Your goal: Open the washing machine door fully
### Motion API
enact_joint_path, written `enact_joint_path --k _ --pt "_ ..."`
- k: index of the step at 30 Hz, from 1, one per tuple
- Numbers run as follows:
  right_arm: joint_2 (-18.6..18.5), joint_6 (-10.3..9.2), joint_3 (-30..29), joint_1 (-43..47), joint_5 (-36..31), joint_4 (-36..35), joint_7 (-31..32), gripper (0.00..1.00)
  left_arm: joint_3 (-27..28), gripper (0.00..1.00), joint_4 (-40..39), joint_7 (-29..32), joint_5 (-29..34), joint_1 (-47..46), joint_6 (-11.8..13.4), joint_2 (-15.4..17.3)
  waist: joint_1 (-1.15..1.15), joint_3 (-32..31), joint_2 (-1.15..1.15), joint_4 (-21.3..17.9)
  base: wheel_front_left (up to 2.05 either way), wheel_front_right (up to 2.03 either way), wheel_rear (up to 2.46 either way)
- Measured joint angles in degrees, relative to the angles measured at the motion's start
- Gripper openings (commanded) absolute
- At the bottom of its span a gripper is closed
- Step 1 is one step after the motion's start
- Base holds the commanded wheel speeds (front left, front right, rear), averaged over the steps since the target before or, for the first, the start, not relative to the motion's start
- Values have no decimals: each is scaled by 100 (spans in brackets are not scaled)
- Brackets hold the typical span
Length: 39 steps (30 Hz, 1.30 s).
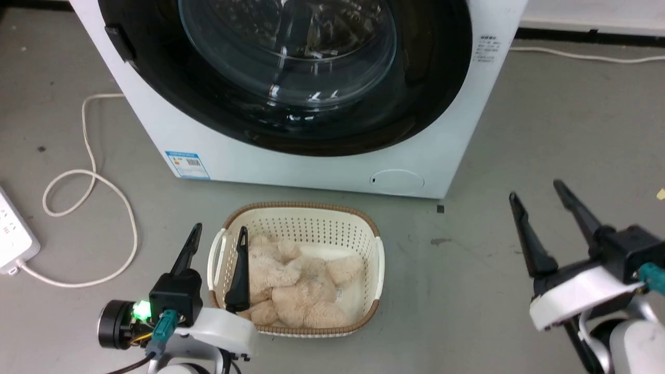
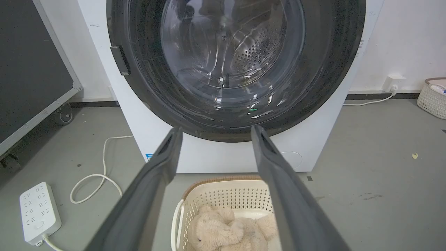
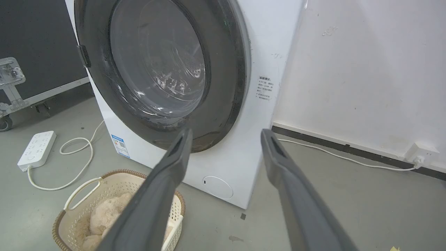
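Note:
The washing machine door [image 1: 426, 88] is a wide glossy black disc with a bulging clear glass centre, lying flat against the white machine front [image 1: 311, 166]. The same door [image 2: 324, 76] faces the left wrist camera, its handle [image 2: 120, 60] at the left rim. In the right wrist view the door [image 3: 223, 90] is seen at an angle. My left gripper [image 1: 218, 236] stands open at the lower left, over the basket's left edge. My right gripper [image 1: 537, 189] is open at the lower right, well away from the machine. Nothing is between either pair of fingers.
A cream basket [image 1: 374, 259] holding a plush toy [image 1: 296, 288] sits on the grey floor before the machine. A white cable [image 1: 85, 176] and power strip [image 1: 13, 234] lie at the left. A small round white flap [image 1: 397, 182] marks the machine's lower front. A black case [image 3: 38, 45] stands left.

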Motion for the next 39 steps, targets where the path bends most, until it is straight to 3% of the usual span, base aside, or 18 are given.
enact_joint_path --k 1,2,3,4,21,39 --pt "-31 0 8 -68 19 -1 13 100 -9 100 -8 -16 0 -24 5 1 0 36 0 10 0 0 0" --pt "-56 0 11 -141 62 -2 18 51 -23 100 -18 -23 0 -43 20 0 0 71 0 21 0 0 0" --pt "-78 0 12 -213 108 -2 21 20 -32 100 -26 -27 0 -55 34 0 0 104 0 31 0 0 0" --pt "-100 0 11 -283 155 -2 35 0 -38 100 -31 -51 -2 -69 43 0 0 136 0 40 0 0 0" --pt "-57 -3 -547 -1834 1544 617 772 0 -255 100 -146 -252 -15 -361 146 0 0 582 0 217 0 0 0" --pt "234 -4 -1564 -4092 2780 2413 2175 0 -565 100 -250 -470 -107 -627 249 -1 0 1126 0 474 0 0 0"
